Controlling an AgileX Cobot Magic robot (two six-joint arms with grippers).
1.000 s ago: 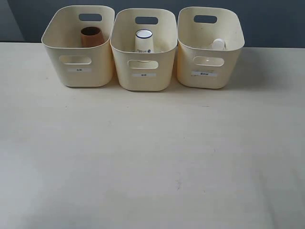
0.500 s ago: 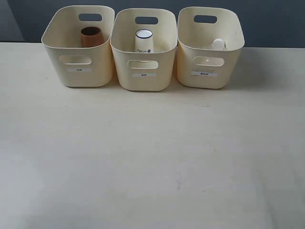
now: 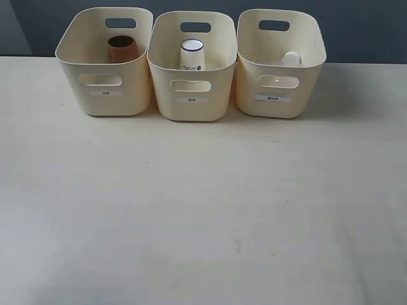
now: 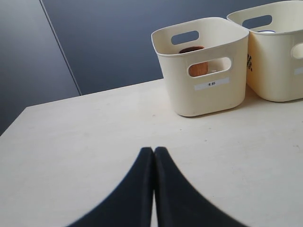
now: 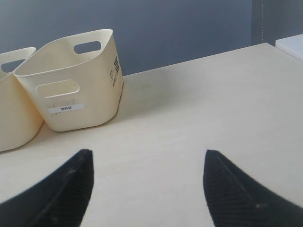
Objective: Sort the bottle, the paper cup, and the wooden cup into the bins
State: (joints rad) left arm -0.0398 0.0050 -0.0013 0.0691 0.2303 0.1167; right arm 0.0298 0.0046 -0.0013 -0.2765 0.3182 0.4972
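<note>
While all three bins stand in a row along the far edge of the pale counter (image 3: 203,216), each one holds a single item. The left bin (image 3: 107,95) contains the wooden cup (image 3: 122,48), standing upright with its open mouth up, near the back wall below the oval handle cut-out. The middle bin (image 3: 193,101) holds the paper cup (image 3: 192,54), also upright, its dark rim ringing the white opening. The right bin (image 3: 278,98) holds the bottle (image 3: 291,59), of which only the white cap shows above the front wall, toward the right side of the tub. The three bins sit just beside one another, the middle one touching or nearly touching its neighbours, and each bears a small label on its front below the handle hole.

Neither arm shows in the exterior view. From the left wrist view, the left claw (image 4: 154,156) hangs over bare counter with its two dark fingers pressed together, nothing between them; the left bin lies ahead, well apart from it, and the brown cup is visible through the front cut-out. From the right wrist view, the right claw (image 5: 147,163) is spread wide and holds nothing, its two dark fingers (image 5: 71,184) set far apart above the counter, with the right bin ahead.
</note>
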